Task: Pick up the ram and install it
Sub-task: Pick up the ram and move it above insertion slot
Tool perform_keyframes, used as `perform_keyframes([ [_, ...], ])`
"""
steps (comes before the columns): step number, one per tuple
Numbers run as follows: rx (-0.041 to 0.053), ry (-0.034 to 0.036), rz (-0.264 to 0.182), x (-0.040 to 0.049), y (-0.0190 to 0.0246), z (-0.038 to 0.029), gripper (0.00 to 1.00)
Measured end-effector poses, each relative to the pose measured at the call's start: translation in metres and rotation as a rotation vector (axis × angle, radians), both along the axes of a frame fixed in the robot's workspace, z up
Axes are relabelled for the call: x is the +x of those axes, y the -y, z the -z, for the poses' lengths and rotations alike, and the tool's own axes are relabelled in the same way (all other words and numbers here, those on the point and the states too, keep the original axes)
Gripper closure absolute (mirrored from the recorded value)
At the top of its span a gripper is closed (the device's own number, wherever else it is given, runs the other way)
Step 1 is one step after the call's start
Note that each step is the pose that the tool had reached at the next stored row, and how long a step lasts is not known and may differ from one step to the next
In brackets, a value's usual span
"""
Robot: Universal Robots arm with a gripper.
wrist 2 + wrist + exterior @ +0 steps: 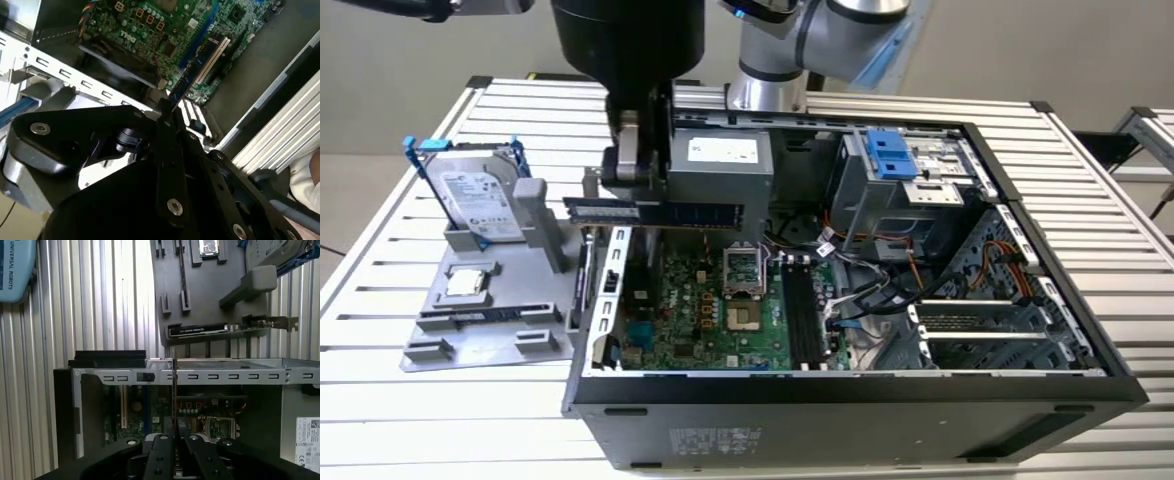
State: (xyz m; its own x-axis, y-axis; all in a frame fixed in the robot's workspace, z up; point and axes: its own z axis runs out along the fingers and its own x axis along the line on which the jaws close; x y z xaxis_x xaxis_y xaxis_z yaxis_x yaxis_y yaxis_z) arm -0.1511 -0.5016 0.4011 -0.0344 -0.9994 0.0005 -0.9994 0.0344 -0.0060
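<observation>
Ram [707,213] in the air, held level, clamped in gripper [644,205], over edge of open computer case [854,385]. Exterior view, clock from gripper: motherboard [707,300] down at 5 o'clock, long black slots [803,310] beyond at 4. Hard drive [478,198] upright in grey stand [487,340] at 9 o'clock, outside case, on slatted table [1081,130].

Arm [834,30] was silver-grey with rounded joint housings, dark ring at joint seam, pale-blue cap on one side. Wrist end carried wide glossy black cylinder [627,35]. Gripper [630,185] had black body and grey metal finger plates in exterior view. In both wrist views, linkage bars [160,462] were matte black, flat, round-ended. Small silver screw heads [40,129] marked pivots.
</observation>
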Motion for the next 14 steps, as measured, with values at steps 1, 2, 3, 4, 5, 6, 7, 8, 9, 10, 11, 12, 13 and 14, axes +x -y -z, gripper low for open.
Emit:
perform_keyframes([
  [1, 0.0001, 0.0000, 0.000, 0.0046, 0.0000, 0.0000, 1.00],
  [2, 0.0001, 0.0000, 0.000, 0.0090, 0.0000, 0.0000, 1.00],
  [3, 0.0001, 0.0000, 0.000, 0.0136, 0.0000, 0.0000, 1.00],
  [4, 0.0000, 0.0000, 0.000, 0.0180, 0.0000, 0.0000, 1.00],
  [5, 0.0000, 0.0000, 0.000, 0.0222, 0.0000, 0.0000, 1.00],
  [6, 0.0000, 0.0000, 0.000, 0.0264, 0.0000, 0.0000, 1.00],
  [7, 0.0000, 0.0000, 0.000, 0.0305, 0.0000, 0.0000, 1.00],
  [8, 0.0000, 0.0000, 0.000, 0.0347, 0.0000, 0.0000, 1.00],
  [9, 0.0000, 0.0000, 0.000, 0.0385, 0.0000, 0.0000, 1.00],
  [10, 0.0000, 0.0000, 0.000, 0.0423, -0.0001, 0.0000, 1.00],
  [11, -0.0001, 0.0000, 0.000, 0.0464, -0.0002, 0.0000, 1.00],
  [12, 0.0000, 0.0000, 0.000, 0.0506, -0.0004, 0.0001, 1.00],
  [13, 0.0000, -0.0001, 0.000, 0.0552, -0.0006, 0.0002, 1.00],
  [14, -0.0001, -0.0001, 0.000, 0.0596, -0.0010, 0.0004, 1.00],
])
